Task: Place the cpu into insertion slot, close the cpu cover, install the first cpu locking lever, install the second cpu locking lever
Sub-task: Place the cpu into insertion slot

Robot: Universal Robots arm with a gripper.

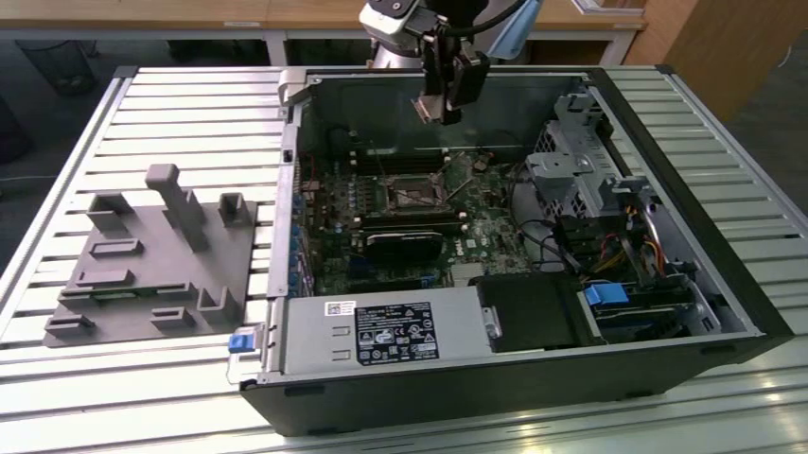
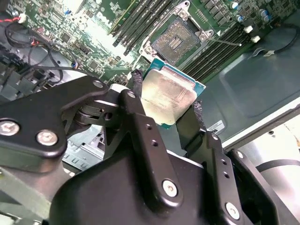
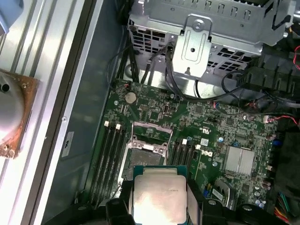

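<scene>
Hand [image 2: 165,96]: gripping cpu [image 2: 168,99] by two opp. edges, metal face showing.
Cpu: in air over motherboard [image 3: 211,122], not touching.
Insertion slot [image 2: 177,41]: near cpu, uncovered.

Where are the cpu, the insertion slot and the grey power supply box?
cpu [image 2: 168,96]: second wrist view, middle of its pale metal face.
insertion slot [image 2: 177,41]: second wrist view, its dark recessed centre.
power supply box [image 1: 394,333]: exterior view, on its white label.

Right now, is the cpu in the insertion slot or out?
Out: the gripper holds the cpu clear of the insertion slot, whose recess is empty.
</scene>
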